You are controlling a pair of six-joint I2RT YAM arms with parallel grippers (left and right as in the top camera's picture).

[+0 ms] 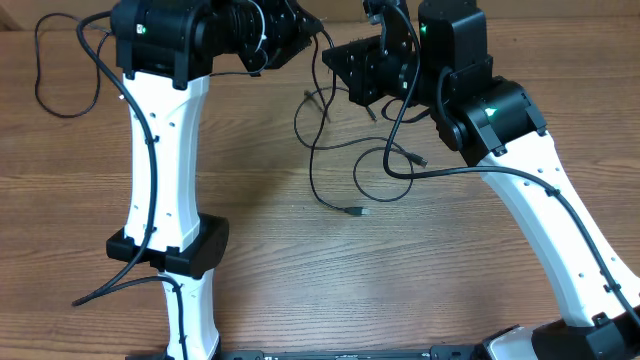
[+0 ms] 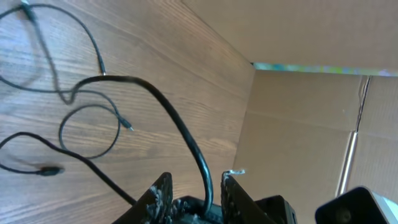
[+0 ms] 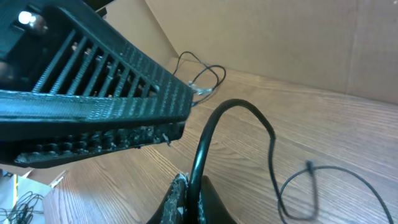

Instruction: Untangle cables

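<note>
Several thin black cables (image 1: pixel 330 148) lie in loose loops on the wooden table, with plug tips at the front (image 1: pixel 352 212) and right (image 1: pixel 420 160). Both grippers hang close together above the table's back middle. My left gripper (image 1: pixel 290 35) (image 2: pixel 196 177) is open, and a black cable (image 2: pixel 180 127) runs through the gap between its fingers without being pinched. My right gripper (image 1: pixel 352 70) (image 3: pixel 191 180) is shut on a black cable (image 3: pixel 214 118), which arcs up out of the jaws and falls to a loop on the table (image 3: pixel 311 180).
The left arm's white link and base (image 1: pixel 165 250) stand at the front left, the right arm's (image 1: pixel 560 230) at the right. Another thin black cord (image 1: pixel 45 95) loops at the far left. A cardboard wall (image 2: pixel 298 124) rises behind the table.
</note>
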